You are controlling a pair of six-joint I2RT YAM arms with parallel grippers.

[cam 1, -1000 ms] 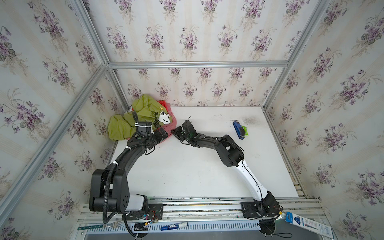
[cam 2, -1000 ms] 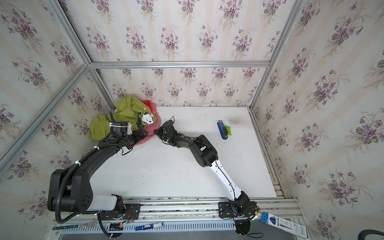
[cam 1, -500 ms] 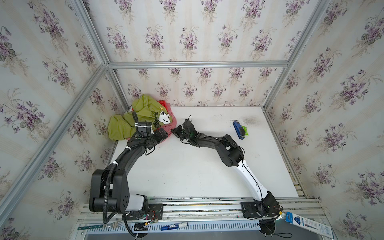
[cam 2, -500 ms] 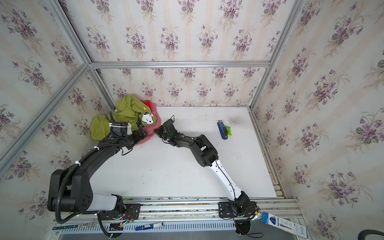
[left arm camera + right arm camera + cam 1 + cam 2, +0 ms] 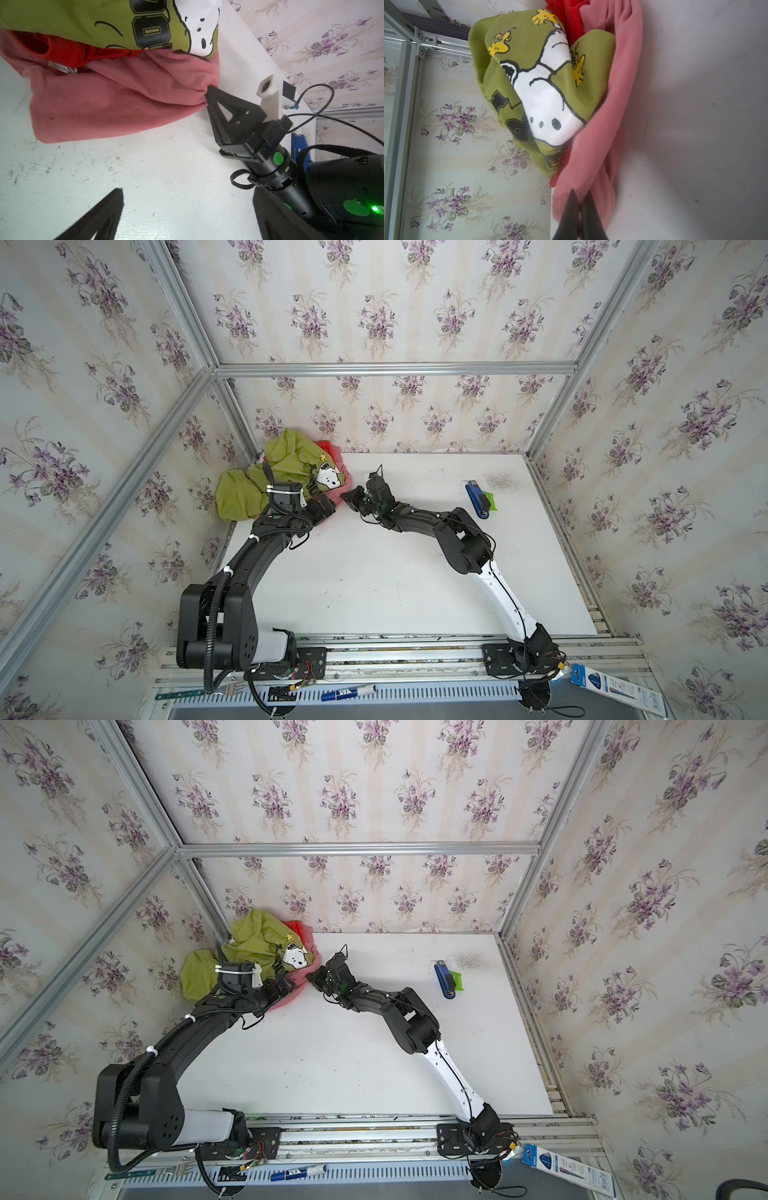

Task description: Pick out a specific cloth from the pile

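The pile [image 5: 286, 464] lies in the back left corner: an olive-green dog-print shirt [image 5: 529, 52] on top, a bright red cloth [image 5: 571, 16] beneath it. The cloth [image 5: 116, 104], plain salmon pink, spreads out underneath onto the table [image 5: 374, 572]. My right gripper [image 5: 580, 196] is shut on a fold at the cloth's edge, as the left wrist view also shows [image 5: 208, 91]. In both top views it meets the pile's right side [image 5: 345, 497]. My left gripper [image 5: 188, 191] hangs open over bare table just in front of the cloth, holding nothing [image 5: 282, 986].
A blue stapler [image 5: 478, 499] with a small green item beside it lies at the back right of the table. Wallpapered walls close in the back and both sides. A pen [image 5: 347, 691] and a blue-and-white box [image 5: 615, 689] rest by the front rail.
The right gripper's jaws have closed the last bit onto the pink cloth's edge. Both arms have shifted slightly, the right gripper upward.
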